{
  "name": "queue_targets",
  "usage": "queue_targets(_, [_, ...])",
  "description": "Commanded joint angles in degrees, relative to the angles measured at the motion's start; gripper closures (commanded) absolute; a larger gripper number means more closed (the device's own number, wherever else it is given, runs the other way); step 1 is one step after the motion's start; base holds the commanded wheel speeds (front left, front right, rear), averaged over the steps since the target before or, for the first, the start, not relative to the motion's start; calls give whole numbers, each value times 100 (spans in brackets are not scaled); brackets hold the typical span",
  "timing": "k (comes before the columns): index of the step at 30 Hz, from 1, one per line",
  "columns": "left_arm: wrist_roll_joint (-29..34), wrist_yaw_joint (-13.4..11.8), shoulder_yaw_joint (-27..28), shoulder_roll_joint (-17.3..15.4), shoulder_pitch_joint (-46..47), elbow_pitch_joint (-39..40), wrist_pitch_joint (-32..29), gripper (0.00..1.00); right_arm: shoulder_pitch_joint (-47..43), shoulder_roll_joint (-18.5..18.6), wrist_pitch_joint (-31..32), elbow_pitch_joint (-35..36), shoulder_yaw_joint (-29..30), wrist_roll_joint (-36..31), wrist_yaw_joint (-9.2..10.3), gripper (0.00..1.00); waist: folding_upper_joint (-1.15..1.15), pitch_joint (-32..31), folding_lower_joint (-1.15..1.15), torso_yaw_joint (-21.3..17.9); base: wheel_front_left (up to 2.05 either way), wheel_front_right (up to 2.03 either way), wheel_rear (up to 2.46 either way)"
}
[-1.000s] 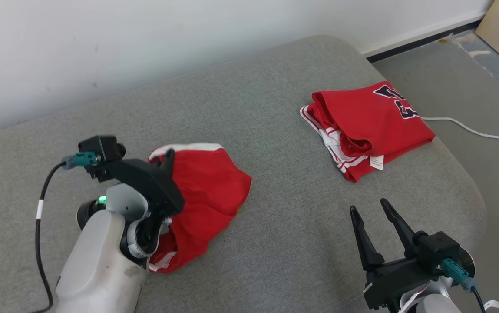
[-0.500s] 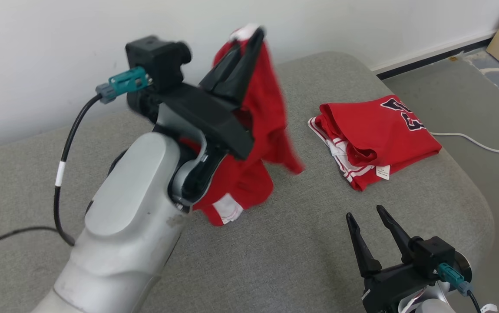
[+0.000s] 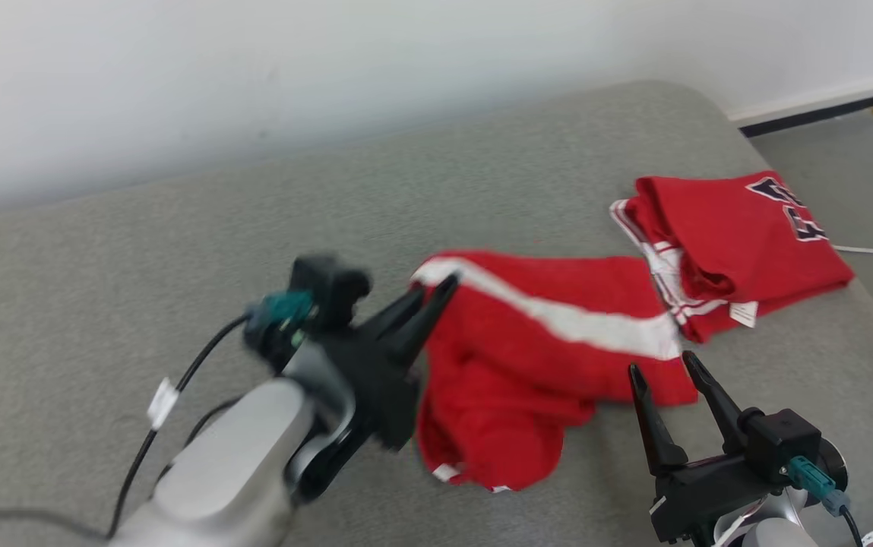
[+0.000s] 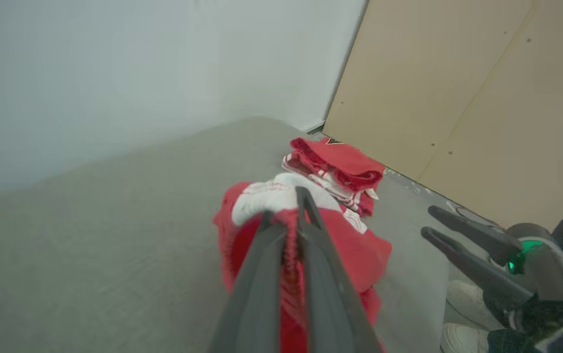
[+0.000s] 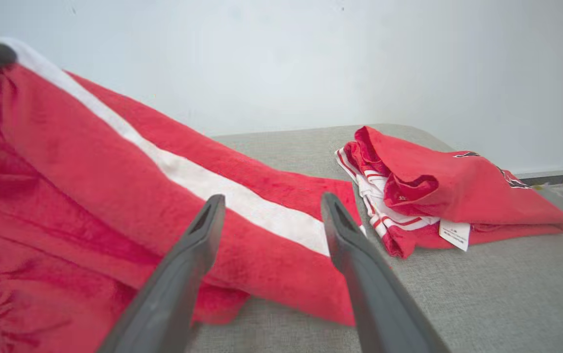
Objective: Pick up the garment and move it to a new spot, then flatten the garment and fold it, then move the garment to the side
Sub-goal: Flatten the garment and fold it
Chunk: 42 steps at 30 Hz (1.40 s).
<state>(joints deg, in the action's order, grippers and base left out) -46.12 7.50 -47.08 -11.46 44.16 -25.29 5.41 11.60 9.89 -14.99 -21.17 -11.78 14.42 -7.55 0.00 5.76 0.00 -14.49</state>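
The garment (image 3: 527, 357) is clamped at one corner by the left gripper (image 3: 436, 292), its long axis stretched toward the right gripper (image 3: 660, 365), which is spread wide, empty, nearer its free end

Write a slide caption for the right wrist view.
Open right hand facing a white-striped red garment, beside a folded red jersey on a grey cushion.

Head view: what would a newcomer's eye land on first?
The red garment with its white stripe, stretched across the middle of the grey cushion, and the left gripper shut on its upper-left corner. Next, the folded red jersey at the cushion's far right. The right gripper is open at lower right, by the garment's edge.
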Motion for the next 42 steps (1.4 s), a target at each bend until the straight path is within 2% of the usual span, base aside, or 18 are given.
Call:
queue_targets(1, [-91, -7, -21, -80, -151, -3, 17, 100, -25, 12, -23, 26, 8, -43, 15, 0, 0, 100, 0, 299, 0, 0, 0])
queue_targets(6, [-354, -6, -177, -703, -909, 147, 106, 100, -45, 38, -23, 41, -17, -54, 15, 0, 0, 116, 0, 638, 0, 0, 0])
queue_targets(9, [-451, -16, -186, -958, -1321, 343, 180, 100, -93, 44, -23, 50, 15, -67, 15, 0, 0, 116, 0, 801, 0, 0, 0])
queue_targets(14, [-591, -251, -89, -1252, -1931, 615, 338, 100, -123, 52, -23, 42, 31, -72, 15, 0, 0, 86, 0, 944, 0, 0, 0])
queue_targets(16, [-554, -430, -15, -1328, -2044, 603, 433, 100, -130, 48, -23, 41, 36, -81, 15, 0, 0, 73, 0, 978, 0, 0, 0])
queue_targets(23, [-302, -1060, 200, -1284, -1928, 162, 729, 100, -108, 28, -4, 42, -18, -71, 15, 0, 0, 20, 0, 965, 0, 0, 0])
queue_targets(29, [-74, -1412, 429, -1186, -1596, -252, 894, 100, -45, 52, -5, 3, -104, -7, 15, 0, 0, -10, 0, 835, 0, 0, 0])
queue_targets(35, [-25, -1268, 498, -1040, -1132, -468, 931, 100, -75, 73, -7, -48, -134, 25, 15, 0, 0, -68, 0, 707, 0, 0, 0])
queue_targets(42, [-95, -1250, 544, -964, -822, -1020, 827, 100, 10, 39, -11, -70, -237, 55, 15, 0, 0, -72, 0, 497, 0, 0, 0])
